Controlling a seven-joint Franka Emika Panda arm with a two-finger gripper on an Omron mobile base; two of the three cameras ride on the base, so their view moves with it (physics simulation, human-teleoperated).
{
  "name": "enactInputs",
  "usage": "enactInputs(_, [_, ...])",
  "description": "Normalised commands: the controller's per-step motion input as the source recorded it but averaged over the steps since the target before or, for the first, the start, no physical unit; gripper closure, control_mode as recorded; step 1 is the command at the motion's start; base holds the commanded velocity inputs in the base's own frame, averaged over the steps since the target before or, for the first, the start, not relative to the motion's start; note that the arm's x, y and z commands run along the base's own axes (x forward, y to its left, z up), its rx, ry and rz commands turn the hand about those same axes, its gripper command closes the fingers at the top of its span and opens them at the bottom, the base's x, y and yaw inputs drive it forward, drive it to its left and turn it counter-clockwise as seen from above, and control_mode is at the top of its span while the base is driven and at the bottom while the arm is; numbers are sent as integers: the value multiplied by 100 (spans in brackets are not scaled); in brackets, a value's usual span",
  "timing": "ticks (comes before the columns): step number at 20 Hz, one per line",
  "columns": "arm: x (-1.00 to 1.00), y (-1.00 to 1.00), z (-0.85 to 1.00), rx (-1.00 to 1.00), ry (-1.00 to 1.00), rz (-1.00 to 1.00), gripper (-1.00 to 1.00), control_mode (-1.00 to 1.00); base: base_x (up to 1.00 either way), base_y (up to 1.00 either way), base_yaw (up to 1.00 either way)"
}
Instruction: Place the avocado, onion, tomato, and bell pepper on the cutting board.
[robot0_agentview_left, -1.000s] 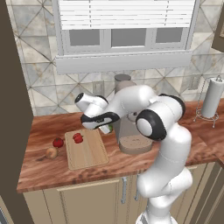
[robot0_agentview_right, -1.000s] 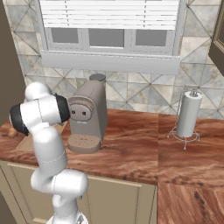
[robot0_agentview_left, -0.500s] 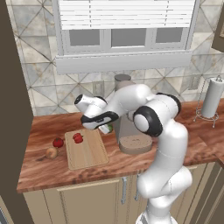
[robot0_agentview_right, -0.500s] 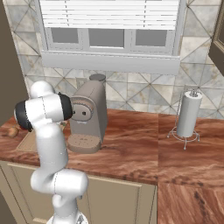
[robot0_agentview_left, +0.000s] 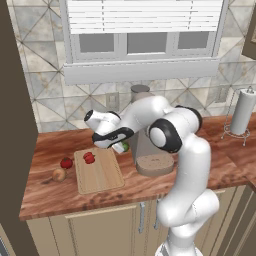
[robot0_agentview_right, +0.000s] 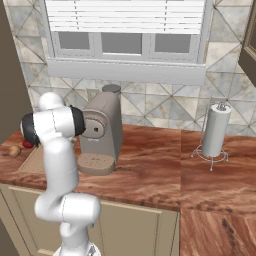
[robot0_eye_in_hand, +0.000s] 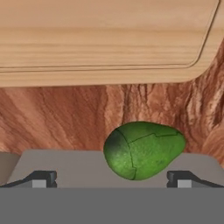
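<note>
The green avocado (robot0_eye_in_hand: 142, 150) lies on the reddish counter just off the cutting board (robot0_eye_in_hand: 109, 39). My open gripper (robot0_eye_in_hand: 111, 180) hangs over it, its fingertips (robot0_eye_in_hand: 40, 179) on either side of the fruit, which sits nearer the right one. From the left base view, the gripper (robot0_agentview_left: 120, 145) is at the right edge of the board (robot0_agentview_left: 102, 175), with the avocado (robot0_agentview_left: 124, 147) beneath it. One red item (robot0_agentview_left: 89, 158) rests on the board, another red one (robot0_agentview_left: 66, 163) on the counter left of it; I cannot tell tomato from bell pepper. The tan onion (robot0_agentview_left: 59, 174) lies further left.
A grey coffee machine (robot0_agentview_left: 150, 155) stands just to the right of the avocado, close to my hand. A paper towel holder (robot0_agentview_left: 241, 114) is at the far right. The counter's front edge (robot0_agentview_left: 100, 204) runs just below the board. A tiled wall and a window close off the back.
The arm's elbow has shifted slightly while the hand stays low at the board's right edge. The jaws remain wide open and the produce has not moved.
</note>
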Motion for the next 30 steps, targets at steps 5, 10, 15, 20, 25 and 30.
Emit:
enactInputs(5, [15,0,-9,0,0,0,-100,-100,0,0,0])
enactInputs(10, [1,0,-13,0,0,0,-100,-100,0,0,0])
enactInputs(15, [0,-5,-12,0,0,0,-100,-100,0,0,0])
enactInputs(20, [0,-9,-7,0,0,0,-100,-100,0,0,0])
enactInputs(25, [0,-8,-7,0,0,0,-100,-100,0,0,0])
enactInputs(30, [0,-11,-8,0,0,0,-100,-100,0,0,0])
